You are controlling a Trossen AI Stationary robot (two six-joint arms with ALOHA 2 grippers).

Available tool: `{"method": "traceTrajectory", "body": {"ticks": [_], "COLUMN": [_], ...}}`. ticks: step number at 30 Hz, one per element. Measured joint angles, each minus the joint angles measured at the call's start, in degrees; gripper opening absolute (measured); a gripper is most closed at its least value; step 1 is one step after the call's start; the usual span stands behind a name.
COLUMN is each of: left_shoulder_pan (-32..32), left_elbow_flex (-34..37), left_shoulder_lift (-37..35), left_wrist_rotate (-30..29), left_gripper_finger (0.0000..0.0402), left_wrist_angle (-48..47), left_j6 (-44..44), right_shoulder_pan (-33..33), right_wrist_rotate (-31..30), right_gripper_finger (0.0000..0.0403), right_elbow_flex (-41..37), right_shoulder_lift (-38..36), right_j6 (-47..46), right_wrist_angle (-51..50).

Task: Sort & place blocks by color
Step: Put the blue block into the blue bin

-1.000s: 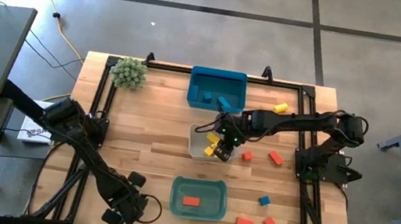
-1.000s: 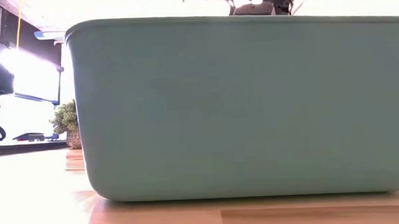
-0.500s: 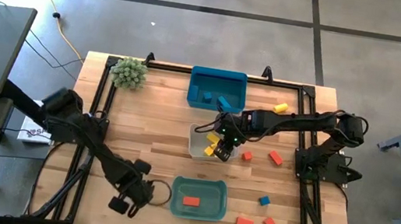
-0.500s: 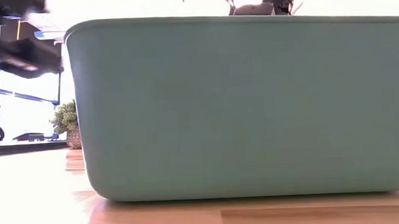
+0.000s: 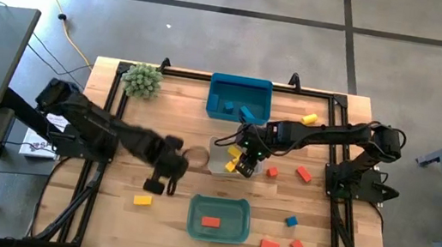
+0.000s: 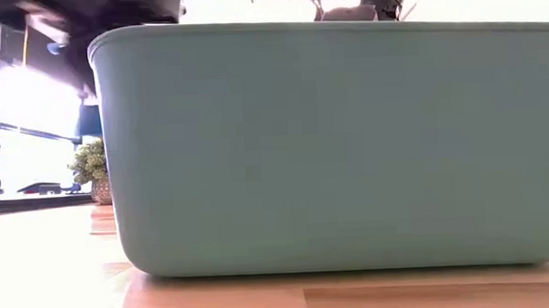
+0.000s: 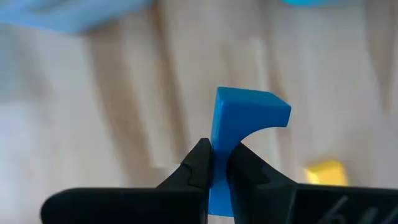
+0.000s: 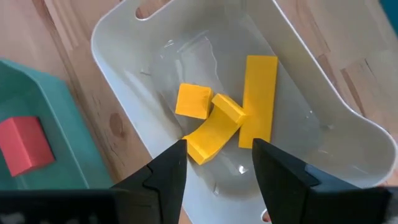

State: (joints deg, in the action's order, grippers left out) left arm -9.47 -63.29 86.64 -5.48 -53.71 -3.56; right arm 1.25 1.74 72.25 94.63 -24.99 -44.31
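The left gripper [image 7: 219, 163] is squeezed shut on a blue block [image 7: 244, 124]. The block sticks up from between the two dark fingers [image 7: 198, 163]. From above, this gripper [image 5: 163, 178] hangs over the wooden table [image 5: 180, 105], just left of the clear bin [image 5: 217, 164] and up from the green bin [image 5: 219, 218]. Its arm reaches in from the left side of the table.

The right gripper [image 8: 216, 163] hangs over the clear bin [image 8: 311, 93]. Its fingers are apart and hold nothing. Under it, inside the clear bin, lie three yellow blocks [image 8: 224, 121]: a small cube, a long bar and a curved piece. From above, the right gripper [image 5: 243, 163] sits at the right side of the clear bin.

The blue bin [image 5: 239, 97] stands at the far edge of the table and has blue pieces in it. The green bin has one red block [image 5: 210, 222] inside. The right wrist view also shows this red block [image 8: 23, 146] near the middle of the green bin [image 8: 62, 137].

One yellow block [image 5: 142, 200] lies on the table left of the green bin. Another yellow block [image 5: 309, 119] lies near the far right. Red blocks [image 5: 303, 174] lie on the right side of the table, two near the clear bin and two near the front [image 5: 270, 246]. A blue cube [image 5: 290, 222] lies between them.

A green spiky plant ball [image 5: 141, 80] sits at the far left corner. In the low view, the green bin [image 6: 330, 142] fills nearly everything.
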Motion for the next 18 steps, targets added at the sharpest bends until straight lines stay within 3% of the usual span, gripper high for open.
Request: {"method": "traceTrajectory", "body": {"ticks": [12,18], "left_shoulder_pan": [19.5,27.4], "left_elbow_flex": [0.0,0.0], "left_shoulder_lift": [-3.9,-4.0], "left_wrist_rotate": [-0.2,-0.1], "left_gripper_finger": [0.001,0.001], "left_wrist_angle": [5.8,13.1], "left_j6": [14.8,21.3], "right_shoulder_pan": [5.9,9.8], "right_wrist_rotate": [0.8,4.4], "right_gripper_finger": [0.0169,0.0169], "right_elbow_flex": [0.0,0.0], "right_shoulder_lift": [0.0,0.0], "right_j6": [1.1,-0.9], "right_wrist_angle": [6.3,12.1]}}
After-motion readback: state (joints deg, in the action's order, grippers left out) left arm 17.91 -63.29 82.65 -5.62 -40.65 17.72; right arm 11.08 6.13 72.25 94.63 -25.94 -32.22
